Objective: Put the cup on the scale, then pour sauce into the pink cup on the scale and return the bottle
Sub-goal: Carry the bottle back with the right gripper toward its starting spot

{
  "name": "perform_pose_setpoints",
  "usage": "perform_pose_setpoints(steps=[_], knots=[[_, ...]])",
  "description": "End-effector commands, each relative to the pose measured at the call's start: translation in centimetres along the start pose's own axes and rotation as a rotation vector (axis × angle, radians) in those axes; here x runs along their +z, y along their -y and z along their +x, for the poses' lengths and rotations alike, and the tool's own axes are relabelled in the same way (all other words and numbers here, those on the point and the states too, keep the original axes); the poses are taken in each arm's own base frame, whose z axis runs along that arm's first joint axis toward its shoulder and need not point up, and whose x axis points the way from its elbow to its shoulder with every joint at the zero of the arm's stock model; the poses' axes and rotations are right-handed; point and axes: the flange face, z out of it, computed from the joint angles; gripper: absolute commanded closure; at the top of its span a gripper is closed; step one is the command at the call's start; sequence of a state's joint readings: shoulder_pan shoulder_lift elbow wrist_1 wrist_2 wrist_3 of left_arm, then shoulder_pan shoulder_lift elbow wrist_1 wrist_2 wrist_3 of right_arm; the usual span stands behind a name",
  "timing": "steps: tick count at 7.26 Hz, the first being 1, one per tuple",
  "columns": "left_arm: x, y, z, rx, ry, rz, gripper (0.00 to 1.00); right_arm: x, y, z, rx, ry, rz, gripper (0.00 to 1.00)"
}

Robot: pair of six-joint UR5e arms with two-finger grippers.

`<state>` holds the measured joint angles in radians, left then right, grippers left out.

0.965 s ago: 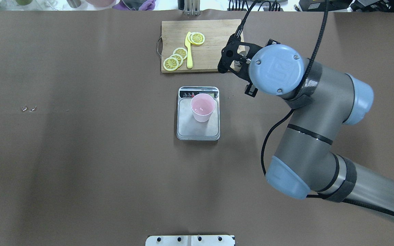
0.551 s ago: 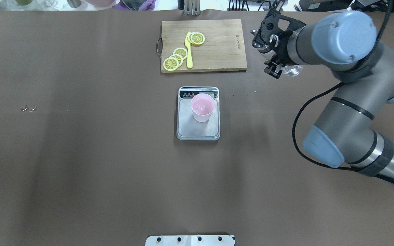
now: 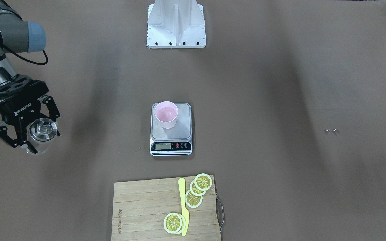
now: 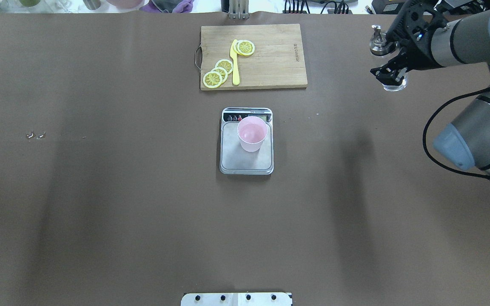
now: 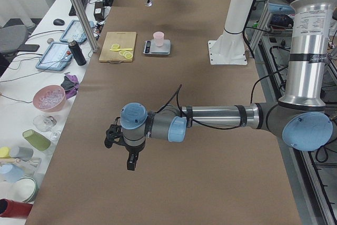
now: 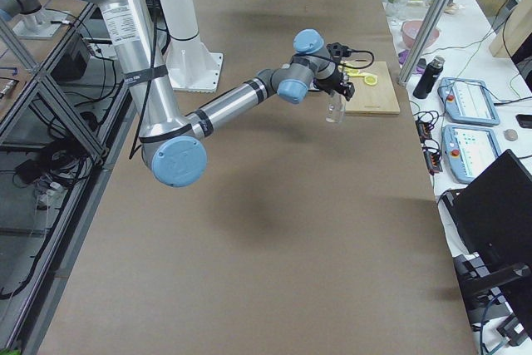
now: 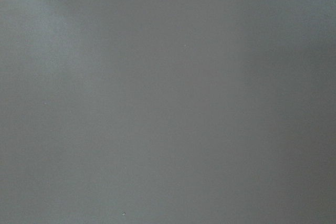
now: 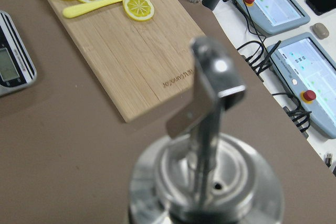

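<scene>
Pink cup (image 3: 166,114) upright on scale (image 3: 171,134) at mid-worktop (image 3: 280,83), front-facing view. At that view's left, right jaws pinching bottle (image 3: 42,131), upright, well apart from scale. Board (image 3: 139,207) with lemon slices (image 3: 193,197) and knife (image 3: 183,204) nearer camera.

Overhead: cup (image 4: 252,134) on scale (image 4: 246,159), faint glint inside. Bottle (image 4: 377,46) in right jaws near far right corner, right of board (image 4: 270,55).

Exterior left: left jaws high over bare worktop, far from everything. Spread or pressed together, cannot tell.

Exterior right: bottle (image 6: 335,110) hanging upright from right jaws, beside board. Not touching worktop.

Left wrist: brown worktop only. Right wrist: bottle (image 8: 207,177) top close up, board (image 8: 131,51) beyond.

Progress, as a judgement: cup placing done, pouring most likely done. Left to do: set bottle down and release.

Against overhead frame of a moment ago: bottle and right jaws farther right and farther from board, bottle more upright; cup and scale unmoved.
</scene>
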<state>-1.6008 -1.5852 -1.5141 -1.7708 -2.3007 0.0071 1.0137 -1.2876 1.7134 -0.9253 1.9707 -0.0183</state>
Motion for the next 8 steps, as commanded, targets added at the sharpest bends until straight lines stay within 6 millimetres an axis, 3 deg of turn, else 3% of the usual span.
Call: perform_pose_setpoints(steps=[1,2,4,8], knots=[[-0.4,0.6,0.4,0.011,-0.006,0.012,0.00,2.0,-7.8,4.7,0.033,0.037,0.068,0.66],[-0.2,0.4,0.3,0.011,-0.008,0.010,0.00,1.6,-9.3,5.7,0.042,0.064,0.086,0.66],[-0.3,0.1,0.4,0.014,-0.011,0.011,0.00,-0.8,-11.6,5.6,0.084,0.107,0.182,0.66],[-0.3,0.3,1.0,0.009,-0.069,0.008,0.00,-1.0,-18.4,4.8,0.148,0.206,0.333,0.66]])
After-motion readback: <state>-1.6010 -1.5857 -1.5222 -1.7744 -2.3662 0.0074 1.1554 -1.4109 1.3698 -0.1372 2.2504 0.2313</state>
